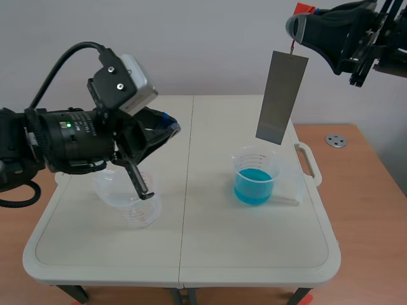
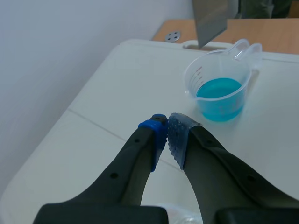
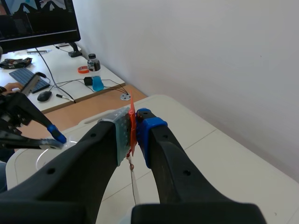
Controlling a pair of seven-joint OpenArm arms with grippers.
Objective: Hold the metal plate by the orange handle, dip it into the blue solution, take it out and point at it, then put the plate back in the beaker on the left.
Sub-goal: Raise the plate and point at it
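Note:
The grey metal plate hangs upright in the air above the beaker of blue solution, clear of its rim. My right gripper is raised at the top right, shut on the plate's orange handle; the plate hangs under it. My left gripper is shut on nothing, its pads pressed together, aimed toward the blue beaker and the plate's lower end, still well short of both. An empty clear beaker stands under the left arm.
The white folding table has a carry handle just right of the blue beaker. A small round metal disc lies on the wooden desk beyond. A far desk with monitor and keyboard shows in the right wrist view.

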